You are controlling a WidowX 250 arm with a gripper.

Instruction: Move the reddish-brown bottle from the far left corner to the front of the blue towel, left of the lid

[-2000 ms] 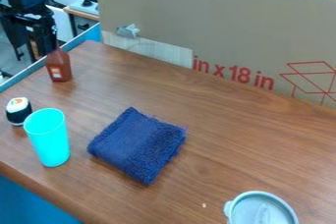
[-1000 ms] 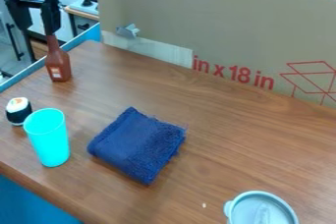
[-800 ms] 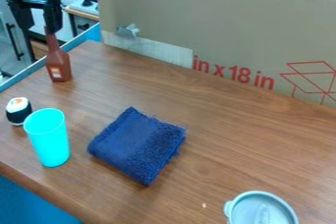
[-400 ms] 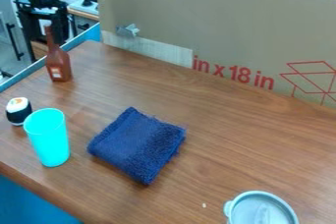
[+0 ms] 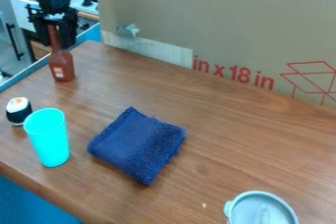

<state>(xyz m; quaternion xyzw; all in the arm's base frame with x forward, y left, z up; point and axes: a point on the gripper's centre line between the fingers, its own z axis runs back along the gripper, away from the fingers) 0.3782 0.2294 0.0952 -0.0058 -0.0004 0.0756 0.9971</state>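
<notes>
brown bottle standing on the tabletop, tool spread open around its neck, cyan cup and navy towel well apart from it

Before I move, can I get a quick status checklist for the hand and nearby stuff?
1. Hand lined up with the brown bottle's neck: ok
2. Firm grip on the neck: cannot tell
3. Hand clear for a sideways move: not ok, it's around the neck
4. Cyan cup upright, apart from the bottle: ok
5. Blue cloth apart from the bottle: ok
</notes>
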